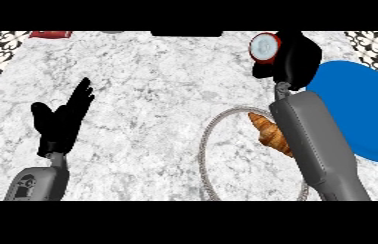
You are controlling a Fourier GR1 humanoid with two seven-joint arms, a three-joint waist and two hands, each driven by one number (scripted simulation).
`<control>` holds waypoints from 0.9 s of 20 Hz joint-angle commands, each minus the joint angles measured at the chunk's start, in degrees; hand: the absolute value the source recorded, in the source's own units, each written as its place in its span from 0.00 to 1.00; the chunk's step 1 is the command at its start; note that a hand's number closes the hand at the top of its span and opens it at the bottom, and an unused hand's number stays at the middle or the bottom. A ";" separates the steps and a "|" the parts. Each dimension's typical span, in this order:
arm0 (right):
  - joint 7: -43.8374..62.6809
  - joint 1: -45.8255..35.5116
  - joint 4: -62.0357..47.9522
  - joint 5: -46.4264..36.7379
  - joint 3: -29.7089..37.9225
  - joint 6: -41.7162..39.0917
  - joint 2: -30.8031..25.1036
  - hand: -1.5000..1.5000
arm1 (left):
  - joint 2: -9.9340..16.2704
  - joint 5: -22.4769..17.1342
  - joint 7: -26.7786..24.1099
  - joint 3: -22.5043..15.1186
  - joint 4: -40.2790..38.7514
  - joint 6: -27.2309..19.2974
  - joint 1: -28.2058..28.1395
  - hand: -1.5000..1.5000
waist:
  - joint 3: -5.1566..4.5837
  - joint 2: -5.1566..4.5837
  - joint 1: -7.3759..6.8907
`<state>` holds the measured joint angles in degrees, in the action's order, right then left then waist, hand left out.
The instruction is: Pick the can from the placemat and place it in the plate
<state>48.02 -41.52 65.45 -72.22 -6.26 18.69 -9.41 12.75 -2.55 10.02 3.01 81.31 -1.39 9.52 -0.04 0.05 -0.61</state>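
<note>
red can (264,46) tilted, held; plate (214,138) nearer

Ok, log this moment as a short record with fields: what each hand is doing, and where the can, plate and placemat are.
right hand: black hand curled round the red can with a silver top, held above the counter
left hand: black hand open, fingers up, resting at the view's left
plate: clear round plate, a brown croissant on it
placemat: blue placemat, right of the plate
counter: white marble

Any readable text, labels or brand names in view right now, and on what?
None readable.
can, held in the right hand: red side and silver top show, no lettering legible.
Red object at the counter's far edge: cut off, no text visible.
</note>
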 commanded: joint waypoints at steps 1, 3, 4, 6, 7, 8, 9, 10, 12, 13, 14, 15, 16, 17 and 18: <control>4.86 0.43 -0.47 -4.61 2.26 6.27 0.00 1.00 | -1.79 1.06 -2.22 -0.03 -2.56 -1.47 0.63 0.50 | 0.02 -0.15 0.55; 3.82 3.70 4.73 -1.09 5.33 5.48 -2.73 1.00 | -0.41 0.67 -1.21 0.64 -1.50 -0.57 0.91 0.50 | 0.03 0.05 1.06; 2.74 3.02 2.42 -1.20 6.31 8.22 -2.57 1.00 | -1.55 1.65 -1.33 -0.82 0.03 -1.03 -1.81 0.50 | 0.05 -0.04 0.47; 1.61 4.49 2.31 1.13 8.57 9.30 -3.14 1.00 | -0.74 0.55 -4.72 0.07 -2.11 1.56 -2.08 0.50 | 0.03 -0.11 0.51; 0.77 4.15 3.31 3.48 10.63 9.06 -4.53 1.00 | 1.01 -0.91 0.81 2.31 -1.13 0.99 2.03 0.50 | 0.06 -0.08 0.67; 1.31 6.83 4.90 2.23 9.99 8.43 -4.53 1.00 | 1.07 0.03 -3.80 2.83 -6.17 1.61 1.86 0.50 | 0.02 -0.09 0.93; -2.01 6.28 4.66 5.53 12.57 7.28 -7.98 1.00 | 1.16 -0.38 -1.93 2.04 -0.89 1.97 0.08 0.50 | 0.05 -0.02 0.65; -3.38 8.58 6.80 8.32 13.98 6.79 -9.28 1.00 | -1.62 1.71 -3.91 0.28 -2.38 -0.45 -2.23 0.50 | 0.05 0.02 0.94; -7.42 9.69 1.53 10.39 17.36 9.89 -12.60 1.00 | -0.93 1.05 -4.37 1.62 -4.07 -0.05 0.32 0.50 | 0.06 -0.20 0.81; -5.79 10.36 4.37 10.38 17.27 7.23 -12.48 1.00 | -0.28 0.95 -1.47 0.80 -0.75 1.06 -1.20 0.50 | 0.05 -0.01 0.68; -7.37 12.42 2.63 10.13 17.40 10.41 -11.73 1.00 | -0.90 1.32 -2.50 0.63 -1.36 0.84 -1.24 0.50 | 0.05 -0.06 0.60; -8.73 10.45 0.19 12.08 19.10 8.98 -13.63 1.00 | 0.01 -0.06 0.16 1.72 0.26 1.49 -0.62 0.50 | 0.06 -0.08 0.42; -9.61 15.63 8.19 14.35 18.71 5.32 -14.94 1.00 | -2.34 1.61 -3.11 0.83 -4.03 -0.47 0.19 0.50 | 0.03 0.04 1.24; -12.22 12.86 0.24 15.75 21.11 8.67 -15.44 1.00 | -1.45 0.62 -0.01 0.61 -0.61 0.94 0.89 0.50 | 0.06 -0.09 0.54; -16.38 14.33 -4.33 17.12 21.72 11.19 -15.68 1.00 | -1.67 1.68 -0.39 1.10 -2.52 -0.82 2.43 0.50 | 0.09 -0.24 0.48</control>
<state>38.60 -29.70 67.00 -59.80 11.95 27.30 -22.46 11.69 -1.58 8.65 4.04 79.51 -1.07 9.93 0.00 -0.02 0.06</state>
